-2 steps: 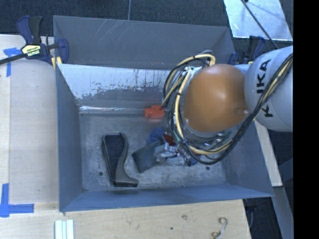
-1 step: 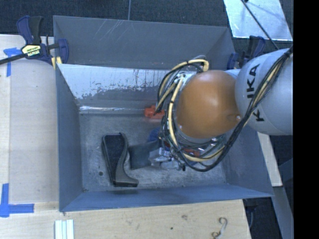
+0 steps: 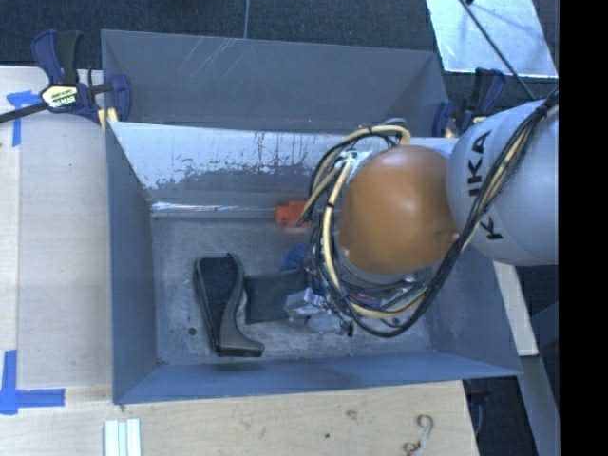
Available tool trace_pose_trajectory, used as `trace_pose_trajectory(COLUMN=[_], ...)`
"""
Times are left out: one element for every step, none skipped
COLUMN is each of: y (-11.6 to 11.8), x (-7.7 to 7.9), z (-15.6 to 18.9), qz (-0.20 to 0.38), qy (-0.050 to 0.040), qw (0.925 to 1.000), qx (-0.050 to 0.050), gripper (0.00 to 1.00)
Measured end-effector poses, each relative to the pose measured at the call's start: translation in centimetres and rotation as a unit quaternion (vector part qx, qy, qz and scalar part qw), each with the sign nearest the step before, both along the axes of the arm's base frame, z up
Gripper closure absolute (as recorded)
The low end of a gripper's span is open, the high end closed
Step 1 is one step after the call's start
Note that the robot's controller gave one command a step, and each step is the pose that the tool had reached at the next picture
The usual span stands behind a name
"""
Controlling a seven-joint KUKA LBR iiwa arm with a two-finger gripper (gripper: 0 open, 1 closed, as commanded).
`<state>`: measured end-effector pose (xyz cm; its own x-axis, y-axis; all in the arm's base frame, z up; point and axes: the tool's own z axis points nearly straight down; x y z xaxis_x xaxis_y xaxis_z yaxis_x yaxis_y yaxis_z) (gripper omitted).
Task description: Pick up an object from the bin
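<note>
The grey bin (image 3: pixel 133 255) holds few things, and none looks lifted, so I judge the picking is not yet done. The orange cover (image 3: pixel 394 212) on the wrist hides much of the floor. Lower left of the cover lies a black curved piece (image 3: pixel 223 302), with a dark flat thing (image 3: pixel 271 294) between them. The claw (image 3: pixel 323 313) is under the cover's lower left edge, near that flat thing; I cannot tell if it is wide or narrow. A blue scrap (image 3: pixel 296 255) and a small orange block (image 3: pixel 289 214) peek out left of the cover, partly hidden.
</note>
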<state>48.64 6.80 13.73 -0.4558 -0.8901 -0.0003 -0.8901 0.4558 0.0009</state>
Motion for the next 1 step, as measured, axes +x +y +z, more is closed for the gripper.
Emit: trace_pose_trajectory(y=[-0.38], x=[0.99], z=[7.44], qz=[-0.009], qy=[-0.0054], qw=[0.9999], qx=[0.001], gripper=[1.00])
